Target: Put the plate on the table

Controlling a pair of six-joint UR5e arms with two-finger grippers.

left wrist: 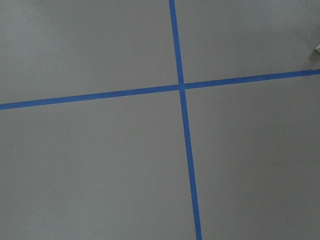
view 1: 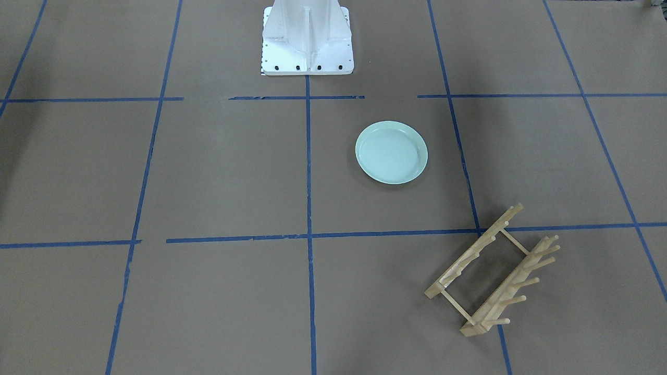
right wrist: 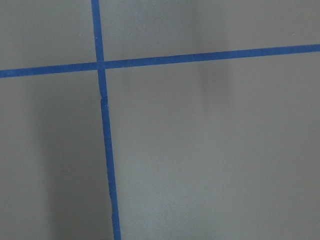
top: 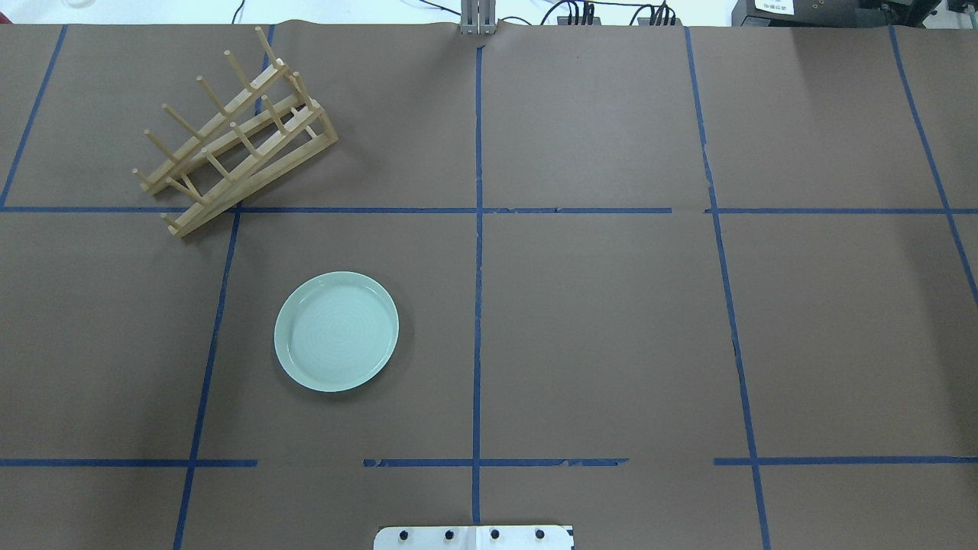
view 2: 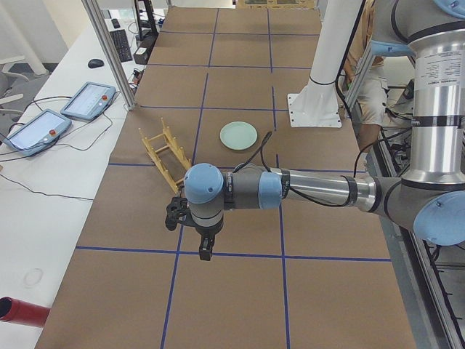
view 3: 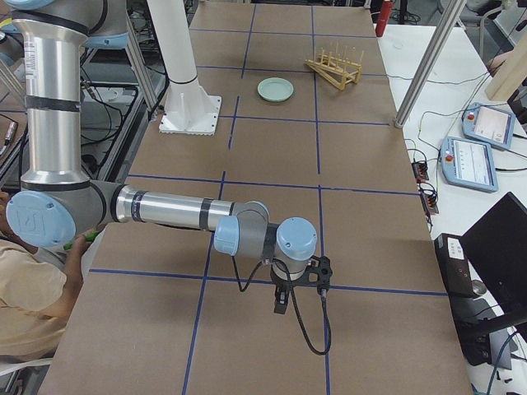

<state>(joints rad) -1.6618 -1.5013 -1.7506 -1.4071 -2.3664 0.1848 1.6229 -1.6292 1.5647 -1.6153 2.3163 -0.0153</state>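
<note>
The left arm (view 2: 320, 190) and right arm (view 3: 169, 209) reach out, the left hand higher. The left gripper (view 2: 205, 251) and right gripper (view 3: 281, 303) point down, visible only from the sides; their opening cannot be told. The plate (top: 336, 331) lies flat on the table (top: 611, 321), apart from the rack (top: 233, 141).

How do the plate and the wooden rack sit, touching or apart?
Apart. The overhead view shows a stretch of bare table between the plate and the wooden rack; the front-facing view shows the same gap.

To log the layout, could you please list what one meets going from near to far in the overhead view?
First the white base mount → plate → wooden rack, all on the table.
</note>
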